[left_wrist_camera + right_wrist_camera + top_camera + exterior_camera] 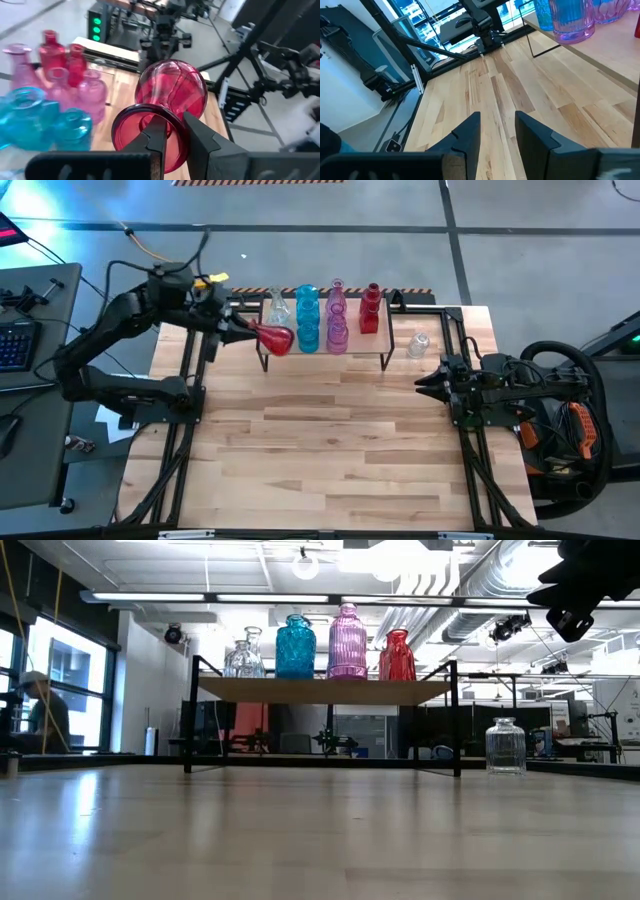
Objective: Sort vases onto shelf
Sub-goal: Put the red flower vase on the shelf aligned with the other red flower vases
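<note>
My left gripper (243, 332) (172, 125) is at the left end of the shelf (350, 348), shut on a round red vase (275, 338) (172, 90) that lies on its side. Clear (278, 308), teal (307, 318), pink-purple (337, 318) and red (370, 308) vases stand on their bases in rows on the shelf top (320, 690). One clear jar-shaped vase (419, 343) (505, 745) stands on the table right of the shelf. My right gripper (425, 380) (497, 130) waits open above the table's right side, near that jar. My left gripper holds the red vase by the flared rim of its mouth (176, 142). One finger (156, 137) is inside the mouth and the other (200, 140) is outside it. The fingers come level from the table's left. The vase is lifted clear, its body pointing right along the shelf.
The wide wooden tabletop (330, 450) in front of the shelf is bare. Black frame rails (180, 430) run along the table's left and right sides. The rows of vases fill the shelf top from the clear ones rightward, and the held vase is next to the clear and teal ones.
</note>
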Controlling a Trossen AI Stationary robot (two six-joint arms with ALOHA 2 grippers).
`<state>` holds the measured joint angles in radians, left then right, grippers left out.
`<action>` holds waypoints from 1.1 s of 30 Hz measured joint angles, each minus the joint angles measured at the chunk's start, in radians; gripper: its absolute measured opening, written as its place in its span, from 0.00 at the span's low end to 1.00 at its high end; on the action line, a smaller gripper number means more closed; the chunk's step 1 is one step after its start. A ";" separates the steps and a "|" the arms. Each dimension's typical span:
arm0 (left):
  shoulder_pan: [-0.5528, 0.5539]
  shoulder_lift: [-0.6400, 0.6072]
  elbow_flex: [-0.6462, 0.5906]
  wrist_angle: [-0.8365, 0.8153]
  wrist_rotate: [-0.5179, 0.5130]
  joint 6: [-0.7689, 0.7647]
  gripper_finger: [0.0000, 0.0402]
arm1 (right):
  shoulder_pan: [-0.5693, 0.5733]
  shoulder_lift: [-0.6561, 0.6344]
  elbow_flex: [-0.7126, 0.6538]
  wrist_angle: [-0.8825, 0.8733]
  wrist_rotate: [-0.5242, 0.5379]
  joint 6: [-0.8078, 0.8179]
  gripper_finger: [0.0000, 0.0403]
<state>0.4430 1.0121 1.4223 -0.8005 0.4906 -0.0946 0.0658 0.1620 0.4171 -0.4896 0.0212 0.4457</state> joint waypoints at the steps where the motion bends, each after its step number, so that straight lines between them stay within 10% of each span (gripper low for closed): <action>1: -0.015 0.012 0.000 0.007 0.000 0.000 0.08 | 0.000 0.000 0.000 0.000 0.000 0.000 0.26; 19: -0.236 0.223 0.000 0.179 -0.007 -0.027 0.08 | 0.000 0.000 0.000 0.000 -0.019 0.160 0.30; 33: -0.332 0.393 0.000 0.324 -0.043 -0.062 0.09 | 0.000 0.003 0.000 -0.031 -0.018 0.182 0.91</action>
<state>0.1113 1.4053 1.4220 -0.4763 0.4476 -0.1564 0.0658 0.1646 0.4171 -0.5208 0.0029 0.6279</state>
